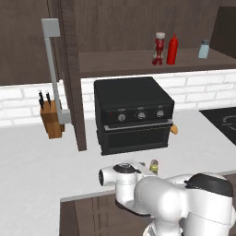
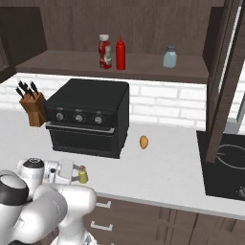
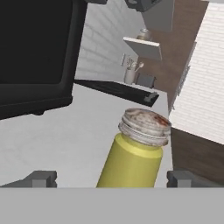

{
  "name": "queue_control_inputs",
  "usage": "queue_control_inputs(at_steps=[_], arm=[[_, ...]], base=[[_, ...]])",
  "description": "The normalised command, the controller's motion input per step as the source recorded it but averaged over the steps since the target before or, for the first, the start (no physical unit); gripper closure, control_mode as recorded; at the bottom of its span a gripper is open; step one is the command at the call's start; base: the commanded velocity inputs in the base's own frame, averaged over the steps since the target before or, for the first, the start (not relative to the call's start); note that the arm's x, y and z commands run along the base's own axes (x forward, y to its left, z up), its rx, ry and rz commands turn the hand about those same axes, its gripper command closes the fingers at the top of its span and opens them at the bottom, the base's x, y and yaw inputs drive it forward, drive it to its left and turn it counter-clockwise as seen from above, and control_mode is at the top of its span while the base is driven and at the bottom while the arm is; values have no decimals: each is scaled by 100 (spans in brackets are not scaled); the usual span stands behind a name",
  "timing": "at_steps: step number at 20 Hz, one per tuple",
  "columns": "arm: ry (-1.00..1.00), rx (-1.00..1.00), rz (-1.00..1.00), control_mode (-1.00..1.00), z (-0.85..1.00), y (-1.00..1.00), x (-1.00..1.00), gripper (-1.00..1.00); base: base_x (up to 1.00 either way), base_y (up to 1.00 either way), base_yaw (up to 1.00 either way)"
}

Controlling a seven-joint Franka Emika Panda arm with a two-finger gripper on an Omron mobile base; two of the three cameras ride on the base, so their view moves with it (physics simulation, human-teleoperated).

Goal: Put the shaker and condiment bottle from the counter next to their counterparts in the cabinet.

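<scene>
The arm is folded low in front of the base, its white elbow and dark-capped joint bulking at 5 o'clock in the left base view and at 7 o'clock in the right base view. The wrist reaches to the right, roughly level. The gripper (image 3: 111, 178) stands fully open, its 2 grey fingertips (image 3: 40, 178) at 7 and 5 o'clock in the hand view, touching nothing.

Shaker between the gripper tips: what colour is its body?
Yellow body, mottled grey-brown top: small cylindrical shaker, clearest in the hand view.
</scene>
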Motion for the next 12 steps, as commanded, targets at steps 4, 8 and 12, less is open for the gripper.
queue_control_inputs(at_steps=[4, 8, 12], arm=[[0, 0, 0, -100, -6, -41, 5, -100], [0, 0, 0, -100, -8, -45, 2, -100], [0, 0, 0, -100, -6, -50, 1, -100]], base=[[0, 0, 0], [0, 0, 0], [0, 0, 0]])
